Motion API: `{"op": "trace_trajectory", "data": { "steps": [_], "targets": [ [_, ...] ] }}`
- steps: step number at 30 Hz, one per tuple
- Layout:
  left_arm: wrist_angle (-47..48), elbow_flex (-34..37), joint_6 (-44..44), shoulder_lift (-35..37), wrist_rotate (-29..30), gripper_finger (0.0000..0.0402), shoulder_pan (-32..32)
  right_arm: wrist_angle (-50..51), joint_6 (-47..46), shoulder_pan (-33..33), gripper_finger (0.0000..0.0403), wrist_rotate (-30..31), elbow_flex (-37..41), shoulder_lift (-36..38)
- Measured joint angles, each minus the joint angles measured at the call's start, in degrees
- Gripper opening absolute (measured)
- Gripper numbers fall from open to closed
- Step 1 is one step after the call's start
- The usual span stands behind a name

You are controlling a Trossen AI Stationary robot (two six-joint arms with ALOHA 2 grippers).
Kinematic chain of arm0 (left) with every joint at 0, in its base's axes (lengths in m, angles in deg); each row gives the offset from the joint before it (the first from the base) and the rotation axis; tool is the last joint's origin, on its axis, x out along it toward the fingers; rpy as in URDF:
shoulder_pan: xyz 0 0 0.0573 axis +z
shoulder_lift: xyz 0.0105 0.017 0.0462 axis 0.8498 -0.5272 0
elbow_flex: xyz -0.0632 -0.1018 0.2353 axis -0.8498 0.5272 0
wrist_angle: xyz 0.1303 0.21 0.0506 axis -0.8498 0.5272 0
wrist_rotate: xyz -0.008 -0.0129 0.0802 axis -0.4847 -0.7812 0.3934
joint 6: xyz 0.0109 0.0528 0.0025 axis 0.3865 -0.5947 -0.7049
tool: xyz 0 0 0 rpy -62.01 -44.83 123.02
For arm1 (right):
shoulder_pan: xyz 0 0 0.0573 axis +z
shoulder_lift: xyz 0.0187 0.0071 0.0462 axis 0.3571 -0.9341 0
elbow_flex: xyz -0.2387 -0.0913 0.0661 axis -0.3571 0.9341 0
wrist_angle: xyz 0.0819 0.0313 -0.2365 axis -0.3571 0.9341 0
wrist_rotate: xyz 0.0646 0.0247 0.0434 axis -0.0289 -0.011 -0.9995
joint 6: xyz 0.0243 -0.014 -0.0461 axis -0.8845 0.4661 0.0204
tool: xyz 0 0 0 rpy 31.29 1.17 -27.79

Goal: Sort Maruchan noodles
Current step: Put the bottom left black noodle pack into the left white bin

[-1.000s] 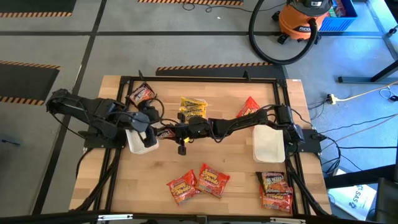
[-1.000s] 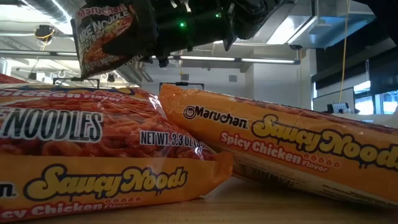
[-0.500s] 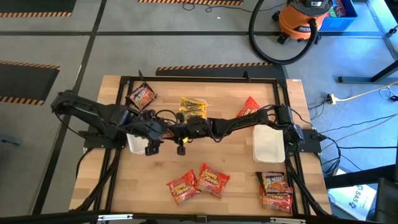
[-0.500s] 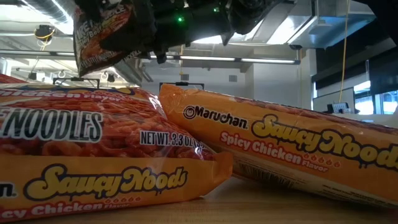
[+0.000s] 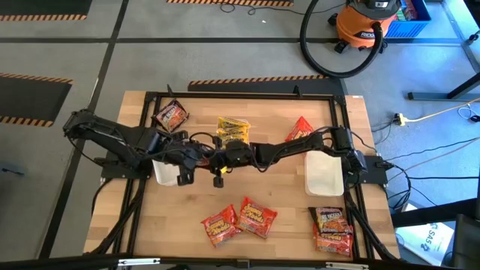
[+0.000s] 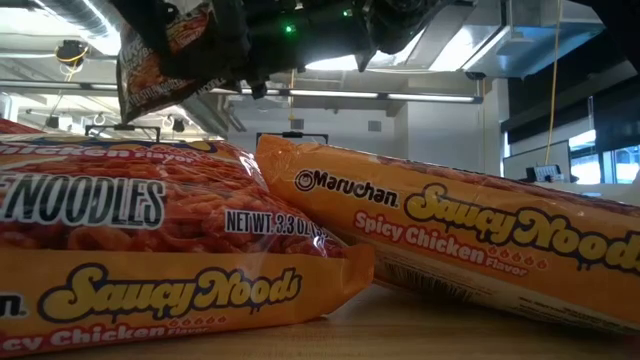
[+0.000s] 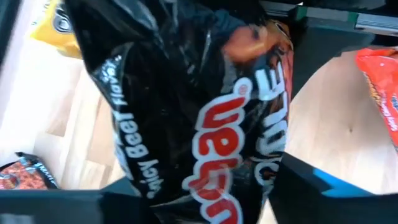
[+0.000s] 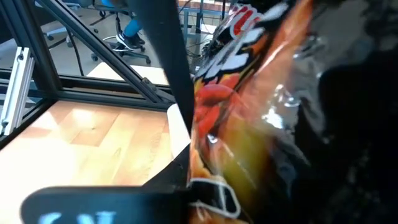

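Landmark: the white rectangular plastic tray (image 5: pixel 163 174) on the left half of the wooden table (image 5: pixel 277 195).

Packets counted from the high view:
- One dark brown-black crinkly ramen packet with reddish print (image 5: pixel 197 158), held up off the table just to the right of that tray, between the two arms. In the low view it hangs in the air (image 6: pixel 165 55); the left wrist view shows its black wrapper with red lettering filling the frame (image 7: pixel 205 118).
- One more dark packet (image 5: pixel 171 114) lying flat beyond the tray, toward the far edge.
- One yellow packet (image 5: pixel 232 128) beyond and right of the tray.
- One red-orange packet (image 5: pixel 300 128) farther right, at the far side.
- Two red-orange packets (image 5: pixel 240 218) side by side, nearer than the tray, mid-table.
- A small stack of dark and red-orange packets (image 5: pixel 332 229) well apart at the near right corner; the count inside the stack is not clear.

A second white tray (image 5: pixel 324 174) sits well to the right of the first.

Right gripper (image 5: pixel 212 159): pinching the hanging dark packet, just right of the tray.
Left gripper (image 5: pixel 189 156): at the same packet, over the tray's right edge; whether its fingers press the wrapper or stand spread I cannot tell.
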Motion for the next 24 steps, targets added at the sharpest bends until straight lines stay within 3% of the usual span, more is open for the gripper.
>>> {"op": "trace_trajectory", "data": {
  "steps": [5,8,15,19,24],
  "targets": [
    [0.15,0.02,-1.37,0.00,-0.76,0.0132,-0.02,-0.11,-1.50,0.26,0.0076,0.06,0.00,0.00],
    [0.19,0.02,-1.62,0.00,-0.72,0.0106,0.00,0.03,-1.69,0.26,0.0099,-0.54,-0.04,0.00],
    [3.32,-0.67,-1.30,0.10,-0.59,0.0095,0.00,4.41,-1.56,0.26,0.0214,-3.02,-0.20,1.56],
    [11.27,-4.18,1.59,0.31,-0.29,0.0094,0.00,15.09,-0.32,0.25,0.0269,-1.87,-0.33,5.90],
    [23.41,-6.54,8.51,0.36,-0.32,0.0093,0.00,27.98,-0.07,0.33,0.0306,-0.10,-0.33,9.97]
  ]
}}
